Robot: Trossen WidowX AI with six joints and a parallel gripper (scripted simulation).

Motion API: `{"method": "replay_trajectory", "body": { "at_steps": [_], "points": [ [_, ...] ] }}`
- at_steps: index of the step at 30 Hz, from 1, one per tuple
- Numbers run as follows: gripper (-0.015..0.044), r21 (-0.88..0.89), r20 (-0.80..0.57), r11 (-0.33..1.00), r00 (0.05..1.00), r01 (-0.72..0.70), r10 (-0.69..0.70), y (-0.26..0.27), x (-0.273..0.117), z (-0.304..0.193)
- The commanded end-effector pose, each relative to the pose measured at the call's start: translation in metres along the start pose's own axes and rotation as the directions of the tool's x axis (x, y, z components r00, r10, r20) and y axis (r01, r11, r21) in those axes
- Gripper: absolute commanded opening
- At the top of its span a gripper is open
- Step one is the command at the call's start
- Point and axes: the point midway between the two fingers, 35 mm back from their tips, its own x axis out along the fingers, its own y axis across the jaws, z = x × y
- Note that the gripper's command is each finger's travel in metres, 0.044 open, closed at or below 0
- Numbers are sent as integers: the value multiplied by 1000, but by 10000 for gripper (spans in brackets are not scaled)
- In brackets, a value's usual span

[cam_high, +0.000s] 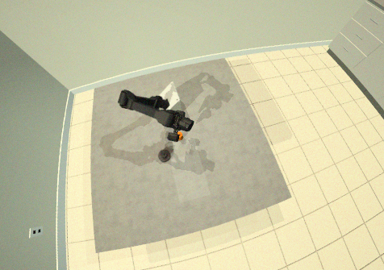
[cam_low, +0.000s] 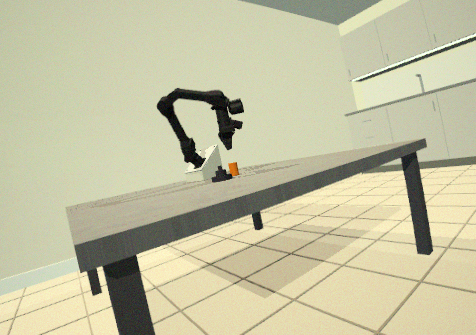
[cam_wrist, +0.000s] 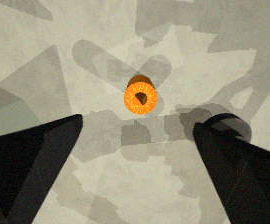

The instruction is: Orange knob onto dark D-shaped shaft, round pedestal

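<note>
The orange knob (cam_high: 180, 135) (cam_low: 233, 169) (cam_wrist: 130, 102) stands upright on the table, its hole facing up; shadow in the hole makes its flat side hard to tell. My gripper (cam_low: 229, 148) (cam_wrist: 138, 123) is open and empty, pointing down high above the table. In the wrist view the knob is beyond the fingertips, roughly midway between them sideways. The round dark pedestal (cam_high: 164, 155) (cam_low: 221, 178) (cam_wrist: 240, 129) stands beside the knob, apart from it. Its shaft (cam_low: 221, 169) sticks up bare; in the wrist view the right finger partly hides the pedestal.
A white slanted panel (cam_high: 172, 96) (cam_low: 212, 162) stands on the table (cam_high: 133, 207) (cam_low: 125, 209) near the arm's base, behind the pedestal in the exterior view. Arm shadows fall across the table top around the knob.
</note>
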Motion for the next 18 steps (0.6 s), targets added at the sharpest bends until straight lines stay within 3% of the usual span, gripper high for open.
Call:
{"method": "replay_trajectory", "body": {
  "at_steps": [1, 6, 11, 13, 18],
  "points": [
    [440, 21, -4, 1000, 1000, 12, -12, -2, -2, 1],
    [440, 427, -4, 904, 1000, 13, -12, -1, -1, 1],
    [440, 801, -4, 599, 1000, 10, -12, 0, 0, 0],
    [440, 871, -4, 492, 1000, 9, -12, 0, 0, 0],
    [440, 878, -4, 478, 1000, 9, -12, 0, 0, 0]
  ]
}}
